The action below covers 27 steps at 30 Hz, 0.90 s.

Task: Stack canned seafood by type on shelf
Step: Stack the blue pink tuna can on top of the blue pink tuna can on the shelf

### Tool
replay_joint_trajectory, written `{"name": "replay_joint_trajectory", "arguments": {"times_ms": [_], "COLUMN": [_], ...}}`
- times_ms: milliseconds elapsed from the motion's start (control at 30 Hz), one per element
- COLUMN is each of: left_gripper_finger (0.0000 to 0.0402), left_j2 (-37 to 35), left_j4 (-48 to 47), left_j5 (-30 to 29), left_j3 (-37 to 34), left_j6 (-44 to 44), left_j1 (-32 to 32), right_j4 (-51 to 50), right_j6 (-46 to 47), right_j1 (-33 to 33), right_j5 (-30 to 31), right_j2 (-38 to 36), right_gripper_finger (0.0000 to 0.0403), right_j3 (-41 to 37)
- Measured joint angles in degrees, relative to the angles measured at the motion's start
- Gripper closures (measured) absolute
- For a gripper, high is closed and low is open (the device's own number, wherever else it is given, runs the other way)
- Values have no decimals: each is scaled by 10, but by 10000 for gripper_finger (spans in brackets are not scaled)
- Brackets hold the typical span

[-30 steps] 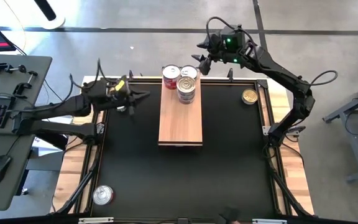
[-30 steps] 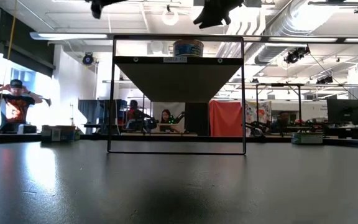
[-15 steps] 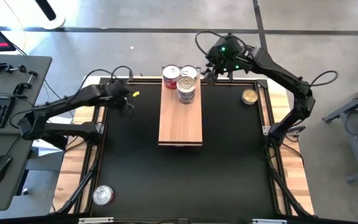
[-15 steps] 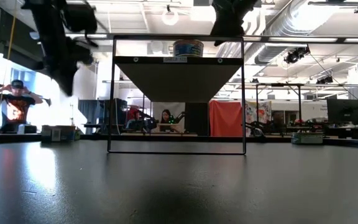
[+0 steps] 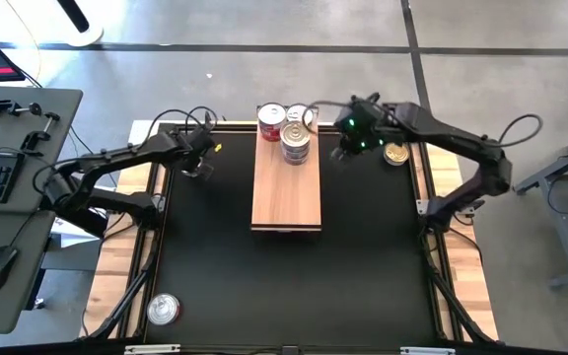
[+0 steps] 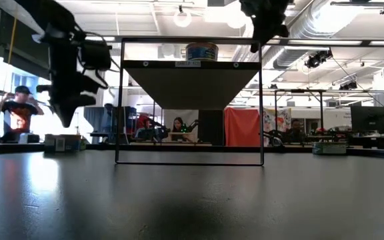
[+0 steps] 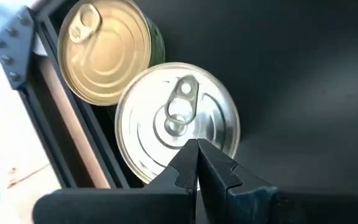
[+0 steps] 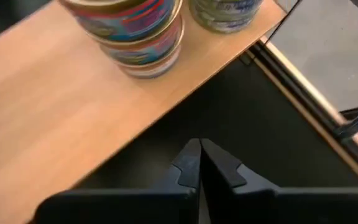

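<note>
The light-wood shelf is a raised plank on a thin frame. At its far end stand a red-sided can, a silver-lidded can and a stack of two cans. Their bases rest on the plank. My right gripper hangs shut over the black mat, just right of that end. At the mat's far left, my left gripper points down, shut, above a silver-lidded can. A gold-lidded can sits beside that one.
A gold-lidded can lies on the mat at the far right, close to my right arm. Another silver-lidded can sits at the near left corner. The mat's raised black rim runs beside the two left cans. People show in the room behind.
My right gripper has come from beyond the far edge toward the near and right edges, down beside the shelf's far end, and has shut. My left gripper has tipped from level to pointing down and has sunk over the two cans at the far left.
</note>
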Motion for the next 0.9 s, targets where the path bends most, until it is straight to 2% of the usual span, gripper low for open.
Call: {"name": "replay_joint_trajectory", "arguments": {"times_ms": [167, 367, 633, 900], "left_gripper_finger": [401, 402, 401, 401], "left_j2": [-7, -7, 3, 0], "left_j4": [71, 123, 132, 128], "left_j5": [13, -7, 17, 54], "left_j3": [-47, -78, -93, -93], "left_j6": [-1, -40, -209, -378], "left_j1": [14, 19, 1, -108], "right_j4": [54, 78, 81, 91], "right_j6": [100, 157, 142, 85], "right_j1": [56, 117, 176, 205], "right_j5": [28, 67, 102, 96], "right_j2": [-54, -79, -79, -80], "right_gripper_finger": [402, 402, 403, 403], "right_j3": [-78, -130, -131, -131]}}
